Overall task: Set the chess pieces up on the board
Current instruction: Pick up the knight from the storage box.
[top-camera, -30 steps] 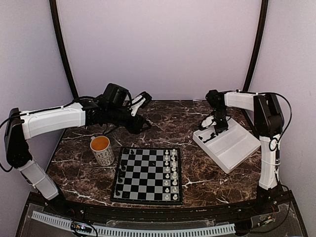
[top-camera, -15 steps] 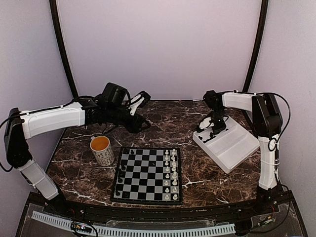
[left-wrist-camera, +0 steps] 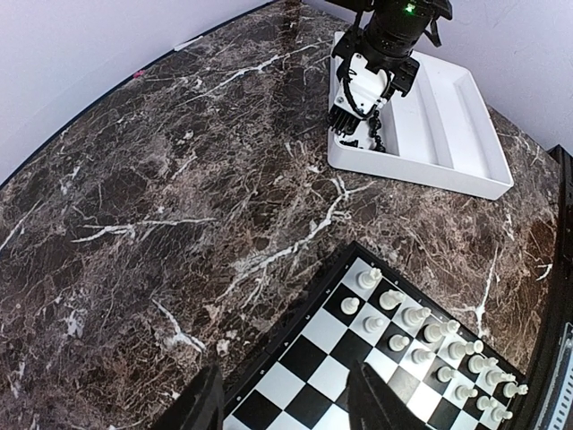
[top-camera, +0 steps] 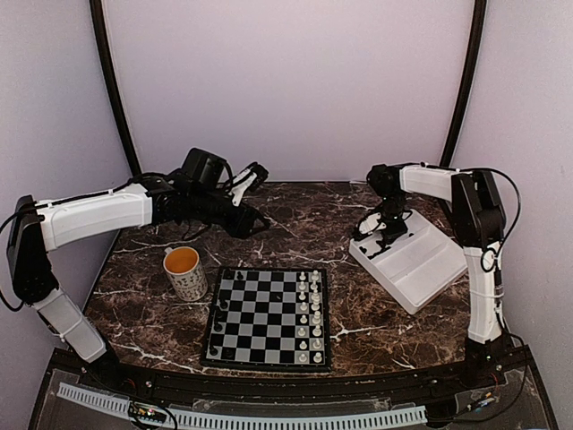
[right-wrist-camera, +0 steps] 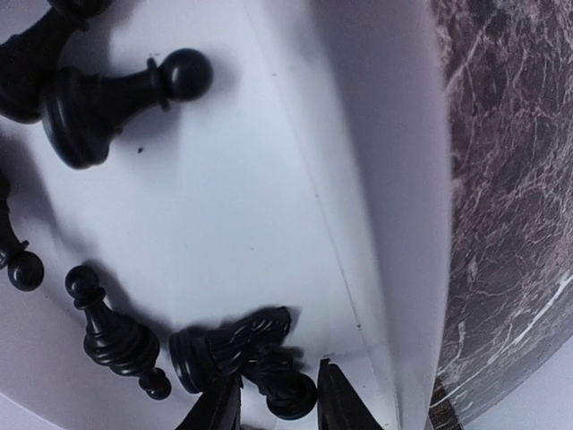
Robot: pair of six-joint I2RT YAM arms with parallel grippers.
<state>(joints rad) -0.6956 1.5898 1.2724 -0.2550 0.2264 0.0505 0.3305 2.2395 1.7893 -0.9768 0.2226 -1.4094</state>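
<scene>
Two grippers are doing different things over the brown marble table [top-camera: 295, 224]. The right gripper [right-wrist-camera: 277, 394] is reaching down into the left end of the white tray [top-camera: 430, 269]. That tray is sitting at the table's right side, well apart from the chessboard [top-camera: 269, 318]. The gripper's fingertips [right-wrist-camera: 338, 394] are standing on either side of a black chess piece [right-wrist-camera: 237, 349], which is lying on its side on the tray floor close to the tray's wall. A gap is showing between the fingers, and it cannot be told whether they are pressing on the piece. Several more black chess pieces [right-wrist-camera: 107, 98] are lying toppled just beside it in the same end of the tray.

The left gripper [left-wrist-camera: 286, 403] is hanging open and empty above the table's back left part, with its camera looking down on a far corner of the chessboard. The mug [top-camera: 185, 271] has an orange-brown inside and is standing just beside the chessboard's far left corner. On the chessboard, white chess pieces [top-camera: 309, 313] are filling the two files along its right edge, while only a few black ones are standing along the left edge.
</scene>
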